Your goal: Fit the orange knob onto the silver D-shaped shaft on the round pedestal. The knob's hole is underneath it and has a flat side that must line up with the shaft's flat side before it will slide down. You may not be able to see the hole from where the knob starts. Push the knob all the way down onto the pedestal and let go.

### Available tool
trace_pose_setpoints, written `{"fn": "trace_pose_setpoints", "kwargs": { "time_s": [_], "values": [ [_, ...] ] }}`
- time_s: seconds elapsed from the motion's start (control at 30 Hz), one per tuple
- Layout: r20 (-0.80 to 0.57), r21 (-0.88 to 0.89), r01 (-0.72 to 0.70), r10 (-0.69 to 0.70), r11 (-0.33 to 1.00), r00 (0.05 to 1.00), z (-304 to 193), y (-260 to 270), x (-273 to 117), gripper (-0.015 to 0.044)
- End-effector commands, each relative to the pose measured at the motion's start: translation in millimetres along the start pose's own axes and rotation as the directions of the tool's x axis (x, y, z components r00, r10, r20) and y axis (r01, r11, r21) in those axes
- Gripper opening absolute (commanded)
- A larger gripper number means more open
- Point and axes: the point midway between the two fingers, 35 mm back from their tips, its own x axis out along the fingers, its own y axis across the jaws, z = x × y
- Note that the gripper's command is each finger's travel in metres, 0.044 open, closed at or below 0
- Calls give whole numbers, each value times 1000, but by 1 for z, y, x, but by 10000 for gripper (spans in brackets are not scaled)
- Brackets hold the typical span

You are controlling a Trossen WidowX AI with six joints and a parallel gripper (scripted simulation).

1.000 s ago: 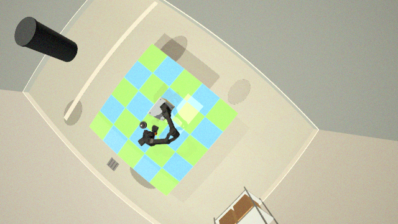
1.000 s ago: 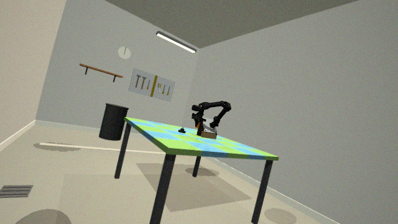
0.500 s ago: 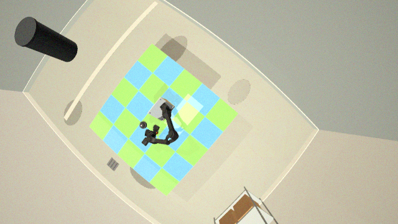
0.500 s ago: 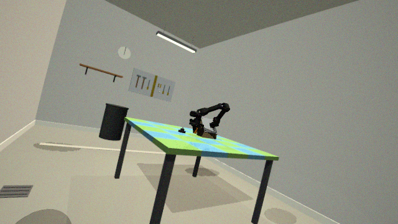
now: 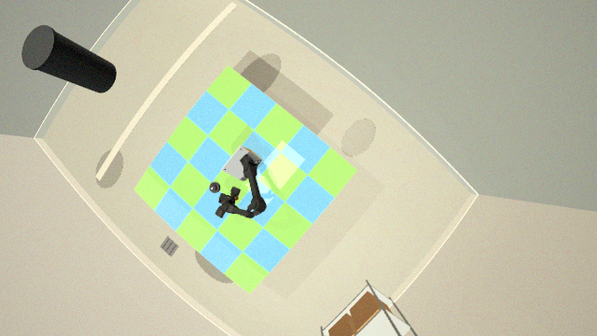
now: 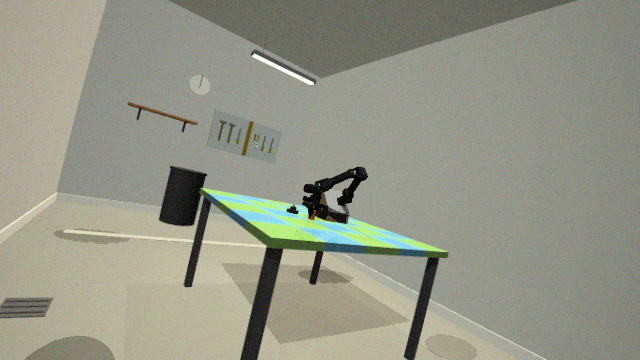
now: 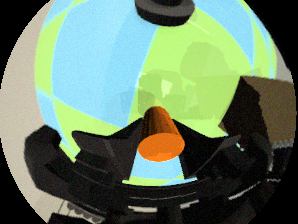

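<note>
My jaws (image 5: pixel 234 195) (image 6: pixel 312 212) stand partway open, closed firmly on the orange knob (image 5: pixel 236 198) (image 6: pixel 312 215) (image 7: pixel 161 146). In the wrist view I have it between my two fingers, just below the middle of the frame, its round end facing my camera and its narrower-looking far end pointing up the frame. The pedestal (image 5: pixel 215 187) (image 6: pixel 292 210) (image 7: pixel 165 12) stands on the green-and-blue counter (image 5: pixel 310 200) (image 6: pixel 350 232) (image 7: pixel 95 60), apart from the knob: at the top edge of my wrist view, and left of my jaws in both the top and exterior views. The knob is off the shaft, and I cannot see its hole.
</note>
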Motion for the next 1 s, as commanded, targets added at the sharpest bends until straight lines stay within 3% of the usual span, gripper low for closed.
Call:
{"fn": "trace_pose_setpoints", "kwargs": {
  "time_s": [0.0,0.27,0.8,0.87,0.97],
  "values": [
    [0,0,0,0,1000,1000,0,0,0,26],
    [0,0,0,0,1000,1000,0,0,0,236],
    [0,0,0,0,1000,1000,0,0,0,240],
    [2,0,1,-1,1000,1000,1,1,-10,292],
    [3,2,1,-1,1000,1000,3,2,-56,371]
  ]
}}
